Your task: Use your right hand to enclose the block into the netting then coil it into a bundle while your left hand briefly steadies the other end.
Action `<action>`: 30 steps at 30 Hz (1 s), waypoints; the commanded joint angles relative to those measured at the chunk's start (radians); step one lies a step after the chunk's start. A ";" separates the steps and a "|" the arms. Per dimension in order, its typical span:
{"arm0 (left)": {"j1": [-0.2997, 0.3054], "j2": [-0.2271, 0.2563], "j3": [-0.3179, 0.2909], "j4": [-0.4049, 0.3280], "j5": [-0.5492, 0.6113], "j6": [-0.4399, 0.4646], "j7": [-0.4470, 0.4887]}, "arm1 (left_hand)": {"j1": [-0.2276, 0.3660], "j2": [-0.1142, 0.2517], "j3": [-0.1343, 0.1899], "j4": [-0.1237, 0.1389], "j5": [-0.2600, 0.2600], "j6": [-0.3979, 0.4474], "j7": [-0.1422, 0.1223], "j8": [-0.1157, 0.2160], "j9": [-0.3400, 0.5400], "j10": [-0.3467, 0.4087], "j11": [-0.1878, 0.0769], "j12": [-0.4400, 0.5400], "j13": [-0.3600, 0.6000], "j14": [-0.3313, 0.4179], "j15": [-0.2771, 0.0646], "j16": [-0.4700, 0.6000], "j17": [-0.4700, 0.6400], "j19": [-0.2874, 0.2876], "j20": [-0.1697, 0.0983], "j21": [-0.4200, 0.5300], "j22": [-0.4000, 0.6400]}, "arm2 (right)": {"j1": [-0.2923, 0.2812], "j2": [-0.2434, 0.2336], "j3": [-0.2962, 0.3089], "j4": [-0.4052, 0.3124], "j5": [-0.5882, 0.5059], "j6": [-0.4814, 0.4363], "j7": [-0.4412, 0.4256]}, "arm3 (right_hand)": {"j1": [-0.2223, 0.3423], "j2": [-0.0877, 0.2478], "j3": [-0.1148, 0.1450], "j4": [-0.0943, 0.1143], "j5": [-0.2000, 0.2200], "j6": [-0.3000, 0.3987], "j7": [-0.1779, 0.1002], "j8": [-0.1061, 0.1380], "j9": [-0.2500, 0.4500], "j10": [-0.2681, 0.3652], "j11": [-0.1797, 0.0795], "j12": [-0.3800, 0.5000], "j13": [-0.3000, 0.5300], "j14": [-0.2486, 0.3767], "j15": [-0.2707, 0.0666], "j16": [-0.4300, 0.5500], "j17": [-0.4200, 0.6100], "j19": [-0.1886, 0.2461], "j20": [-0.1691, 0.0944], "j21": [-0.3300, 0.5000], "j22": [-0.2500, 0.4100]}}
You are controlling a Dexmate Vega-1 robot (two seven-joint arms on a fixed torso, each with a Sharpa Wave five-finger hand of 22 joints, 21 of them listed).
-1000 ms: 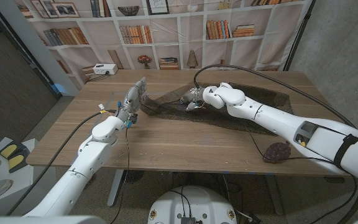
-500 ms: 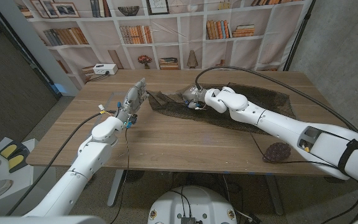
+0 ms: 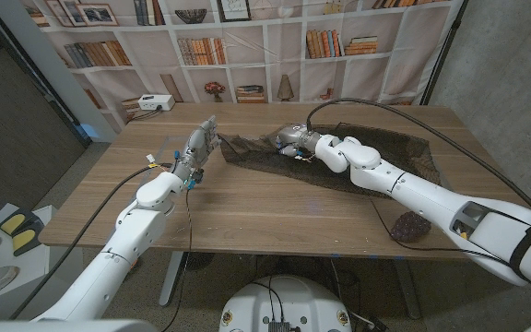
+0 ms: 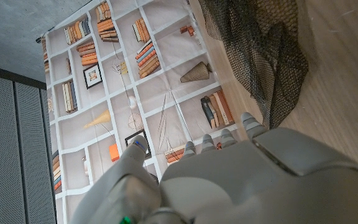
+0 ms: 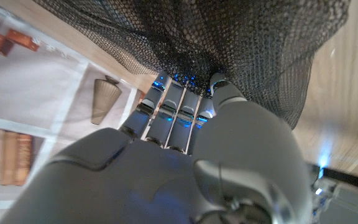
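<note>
The dark netting lies spread over the far right half of the wooden table, its crumpled left end near the middle. My right hand sits on that crumpled part and grips a bunch of it. In the right wrist view the netting drapes over the fingertips of my right hand. The block is hidden from me. My left hand stands upright, fingers apart and straight, just left of the netting's end. In the left wrist view the netting lies a little beyond my left hand, untouched.
A dark purplish lump rests near the table's front right edge. A white box stands at the back left corner. A black cable arcs over the netting. Bare wood stretches across the table's front and left.
My right hand has risen slightly with the netting, and it has turned. The left hand has stayed put.
</note>
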 commanded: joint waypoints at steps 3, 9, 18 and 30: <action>-0.015 0.000 0.009 0.006 0.002 0.010 -0.008 | 0.000 -0.006 -0.005 0.001 0.009 -0.053 -0.007 0.001 0.006 -0.047 0.007 -0.002 0.003 -0.017 -0.005 -0.001 0.004 0.002 0.000 0.008 0.002 | -0.185 0.055 0.299 -0.049 0.339 -0.020 -0.175 | 0.009 0.014 0.004 0.011 -0.003 0.034 -0.031 0.037 0.012 0.004 -0.004 0.018 0.017 0.003 -0.110 -0.003 0.008 -0.002 0.005 0.008 0.004; -0.022 0.000 0.014 0.008 0.004 0.015 -0.010 | 0.001 -0.006 -0.005 0.001 0.010 -0.054 -0.007 0.001 0.006 -0.048 0.007 -0.002 0.003 -0.019 -0.006 -0.002 0.004 0.002 0.000 0.008 0.002 | -0.231 0.083 0.385 -0.049 0.431 -0.003 -0.182 | 0.012 0.015 0.006 0.015 -0.004 0.032 -0.030 0.044 0.018 0.000 -0.006 0.027 0.027 0.005 -0.108 -0.005 0.013 -0.004 0.009 0.010 0.004; -0.028 0.002 0.017 0.003 0.008 0.021 -0.009 | 0.001 -0.005 -0.005 0.001 0.010 -0.056 -0.007 0.001 0.006 -0.048 0.007 -0.003 0.003 -0.017 -0.006 -0.002 0.004 0.002 0.000 0.008 0.002 | -0.283 0.146 0.498 -0.026 0.551 0.024 -0.199 | 0.016 0.016 0.009 0.020 -0.005 0.026 -0.027 0.051 0.027 -0.005 -0.005 0.039 0.043 0.003 -0.104 -0.010 0.019 -0.005 0.012 0.013 0.005; -0.035 0.003 0.022 0.003 0.011 0.027 -0.012 | 0.002 -0.005 -0.005 0.001 0.010 -0.057 -0.007 0.001 0.006 -0.050 0.007 -0.003 0.004 -0.018 -0.005 -0.002 0.004 0.002 -0.001 0.008 0.002 | -0.374 0.292 0.671 -0.024 0.710 0.033 -0.293 | 0.022 0.015 0.014 0.027 -0.006 0.024 -0.019 0.066 0.041 -0.006 -0.003 0.062 0.067 0.005 -0.092 -0.017 0.028 -0.008 0.021 0.019 0.005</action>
